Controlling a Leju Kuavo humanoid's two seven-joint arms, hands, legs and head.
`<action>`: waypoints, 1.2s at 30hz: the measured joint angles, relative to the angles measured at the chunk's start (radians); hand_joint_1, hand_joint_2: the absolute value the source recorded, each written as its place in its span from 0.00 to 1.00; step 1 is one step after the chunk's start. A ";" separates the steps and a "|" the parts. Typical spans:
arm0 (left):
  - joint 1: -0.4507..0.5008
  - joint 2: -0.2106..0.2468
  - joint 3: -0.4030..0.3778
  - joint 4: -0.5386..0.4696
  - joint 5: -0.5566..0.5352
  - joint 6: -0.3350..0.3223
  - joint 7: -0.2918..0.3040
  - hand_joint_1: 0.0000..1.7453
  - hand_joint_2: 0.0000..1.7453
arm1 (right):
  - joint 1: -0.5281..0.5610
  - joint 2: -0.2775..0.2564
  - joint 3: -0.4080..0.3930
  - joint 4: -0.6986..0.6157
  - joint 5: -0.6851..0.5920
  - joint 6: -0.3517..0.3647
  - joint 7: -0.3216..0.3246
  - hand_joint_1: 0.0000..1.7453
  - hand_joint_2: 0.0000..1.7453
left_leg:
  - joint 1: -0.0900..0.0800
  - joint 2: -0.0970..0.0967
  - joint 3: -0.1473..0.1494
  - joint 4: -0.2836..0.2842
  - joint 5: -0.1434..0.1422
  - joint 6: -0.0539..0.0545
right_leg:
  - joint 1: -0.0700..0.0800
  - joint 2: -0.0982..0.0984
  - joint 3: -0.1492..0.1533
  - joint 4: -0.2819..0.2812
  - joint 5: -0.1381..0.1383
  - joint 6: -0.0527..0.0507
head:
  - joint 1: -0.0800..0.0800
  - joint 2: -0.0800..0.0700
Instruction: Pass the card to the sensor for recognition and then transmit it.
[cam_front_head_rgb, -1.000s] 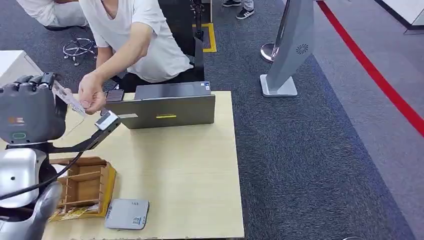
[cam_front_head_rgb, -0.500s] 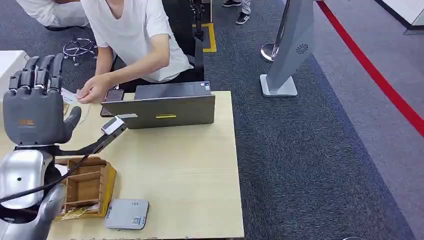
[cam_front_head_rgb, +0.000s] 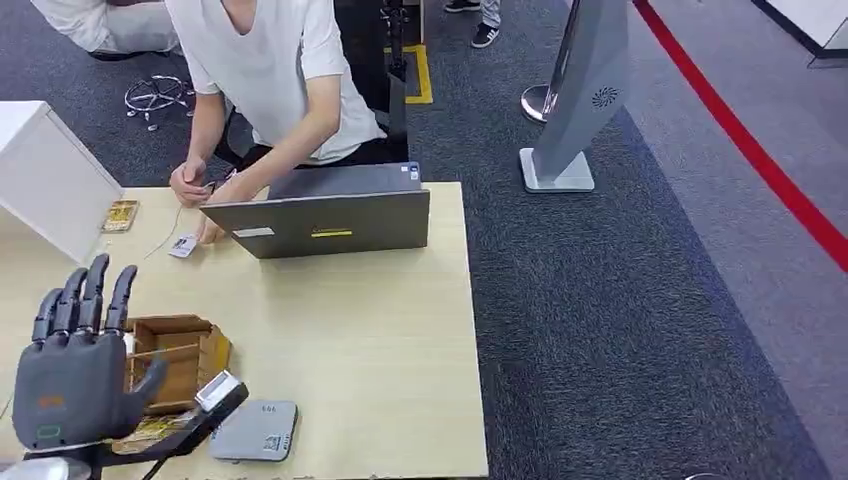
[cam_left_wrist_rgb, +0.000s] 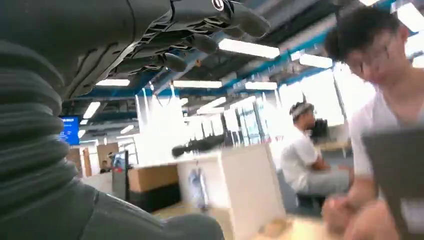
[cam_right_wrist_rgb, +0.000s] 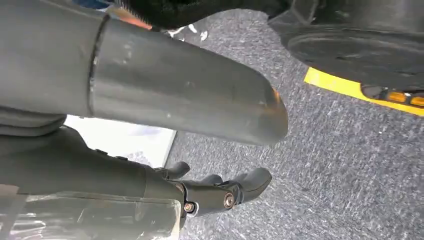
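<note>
My left hand (cam_front_head_rgb: 75, 372) hangs low over the table's front left corner, fingers spread and upright, holding nothing. In the left wrist view its dark fingers (cam_left_wrist_rgb: 200, 30) stretch out bare. A small white card (cam_front_head_rgb: 182, 245) lies on the table beside the person's hand (cam_front_head_rgb: 213, 228), left of the grey laptop (cam_front_head_rgb: 325, 222). The grey sensor pad (cam_front_head_rgb: 255, 430) lies flat near the front edge, just right of my left hand. My right hand (cam_right_wrist_rgb: 220, 192) hangs over grey carpet, fingers loosely apart with nothing in them.
A wooden card box (cam_front_head_rgb: 178, 362) stands between my left hand and the sensor pad. A white cabinet (cam_front_head_rgb: 50, 180) stands at the far left with a yellowish card (cam_front_head_rgb: 120, 215) by it. A person in a white shirt (cam_front_head_rgb: 270, 70) leans over the table's far edge.
My left hand let go of the card to the person, opened, and dropped from up near the person to the front left corner. The person drew the card back to the laptop.
</note>
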 joint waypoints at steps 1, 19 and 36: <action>0.047 -0.010 0.016 0.000 0.000 -0.023 -0.001 0.00 1.00 | 0.000 0.000 0.000 -0.002 -0.003 -0.002 0.005 0.00 0.00 | 0.000 0.001 0.000 0.000 0.000 0.000 | 0.000 0.001 0.000 0.000 0.000 0.000 | 0.000 0.000; 0.275 -0.151 0.211 0.045 0.000 -0.087 -0.028 0.00 1.00 | -0.028 0.000 -0.045 -0.012 0.023 0.021 -0.010 0.00 0.00 | 0.000 -0.001 0.001 0.000 0.000 0.000 | 0.000 -0.002 0.001 0.000 0.000 0.000 | 0.000 0.000; 0.200 -0.138 0.225 0.112 0.000 -0.087 0.094 0.00 1.00 | -0.031 0.000 -0.046 -0.012 0.022 0.023 -0.013 0.00 0.00 | 0.000 -0.002 0.001 0.000 0.000 0.000 | 0.000 -0.002 0.001 0.000 0.000 0.000 | 0.000 0.000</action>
